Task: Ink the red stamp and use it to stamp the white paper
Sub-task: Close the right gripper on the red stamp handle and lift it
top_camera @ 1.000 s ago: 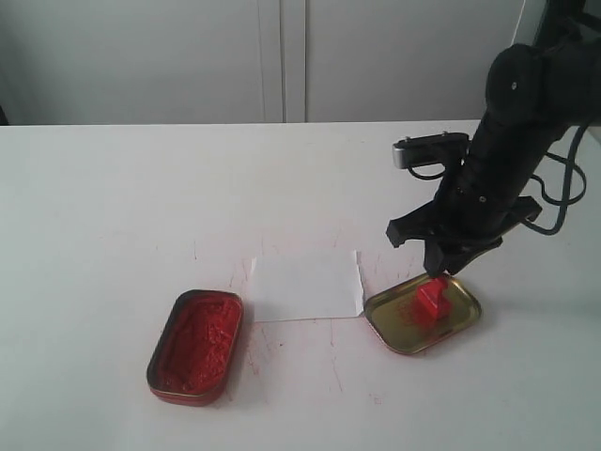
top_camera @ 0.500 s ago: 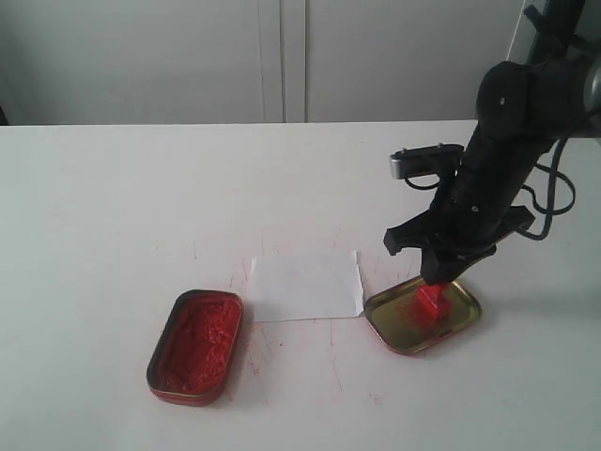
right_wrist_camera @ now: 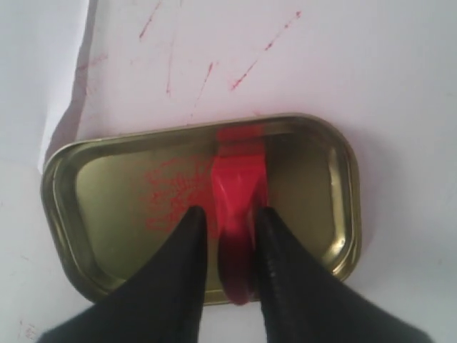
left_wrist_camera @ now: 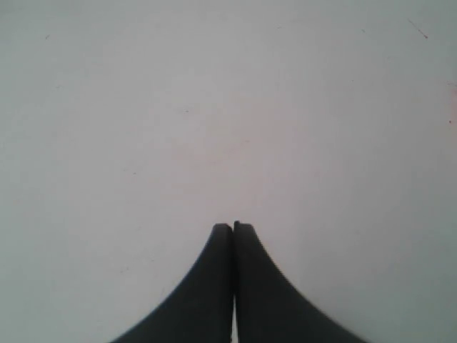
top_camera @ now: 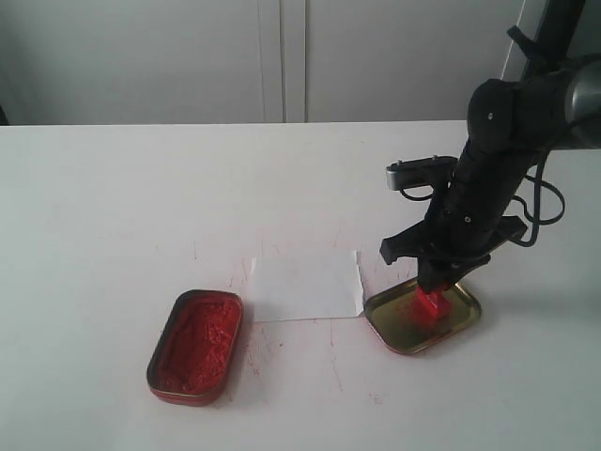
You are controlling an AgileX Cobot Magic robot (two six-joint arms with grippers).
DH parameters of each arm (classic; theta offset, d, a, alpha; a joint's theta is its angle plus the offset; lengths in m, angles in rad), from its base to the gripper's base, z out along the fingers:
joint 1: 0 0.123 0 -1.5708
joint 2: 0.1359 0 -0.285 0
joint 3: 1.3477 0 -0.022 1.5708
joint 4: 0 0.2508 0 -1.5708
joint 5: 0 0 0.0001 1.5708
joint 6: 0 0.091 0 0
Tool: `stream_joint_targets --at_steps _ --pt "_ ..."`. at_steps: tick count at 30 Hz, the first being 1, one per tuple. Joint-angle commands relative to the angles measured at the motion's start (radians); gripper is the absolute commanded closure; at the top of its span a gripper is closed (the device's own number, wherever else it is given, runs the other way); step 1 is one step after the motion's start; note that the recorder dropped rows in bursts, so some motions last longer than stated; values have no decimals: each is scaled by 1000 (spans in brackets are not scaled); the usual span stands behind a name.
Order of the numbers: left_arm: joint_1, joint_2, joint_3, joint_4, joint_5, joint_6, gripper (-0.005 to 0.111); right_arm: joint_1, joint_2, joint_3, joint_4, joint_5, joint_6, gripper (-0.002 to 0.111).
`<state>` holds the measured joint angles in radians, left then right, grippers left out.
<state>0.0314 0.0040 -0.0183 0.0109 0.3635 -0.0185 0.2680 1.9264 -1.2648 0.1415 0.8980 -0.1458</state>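
Observation:
The red stamp (top_camera: pixel 430 303) stands in the gold tin lid (top_camera: pixel 465 318), which is smeared with red. My right gripper (top_camera: pixel 434 280) has come down over it. In the right wrist view its fingers straddle the red stamp (right_wrist_camera: pixel 239 182) at the handle, the gripper (right_wrist_camera: pixel 230 214) open with a thin gap on one side. The lid (right_wrist_camera: pixel 107 214) lies under them. The white paper (top_camera: pixel 305 285) lies flat just left of the lid, and its edge shows as white paper (right_wrist_camera: pixel 36 57). My left gripper (left_wrist_camera: pixel 233 227) is shut over bare tabletop and is out of the exterior view.
An oblong tin of red ink paste (top_camera: pixel 195 346) sits open at the front left, beyond the paper. Red ink streaks (right_wrist_camera: pixel 207 71) mark the tabletop around the lid. White cabinet doors (top_camera: pixel 282 56) stand behind the table.
My right arm has lowered and shifted slightly left, bringing the fingers down around the stamp. The stamp, lid, paper and ink tin have stayed put.

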Motion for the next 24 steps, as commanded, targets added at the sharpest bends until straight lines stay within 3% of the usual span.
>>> stream_joint_targets --at_steps 1,11,15,18,24 --pt "-8 -4 7 -3 0 -3 107 0 9 -3 -6 -6 -10 84" --pt "-8 -4 7 -3 0 -3 107 0 28 -3 -7 -6 -10 84" --pt "-8 -4 7 -3 0 -3 107 0 28 -3 -9 -6 -10 94" --pt "-8 -4 7 -3 0 -3 107 0 28 -3 -28 -4 -8 108" --pt "-8 -4 7 -3 0 -3 107 0 28 -3 -52 -4 33 108"
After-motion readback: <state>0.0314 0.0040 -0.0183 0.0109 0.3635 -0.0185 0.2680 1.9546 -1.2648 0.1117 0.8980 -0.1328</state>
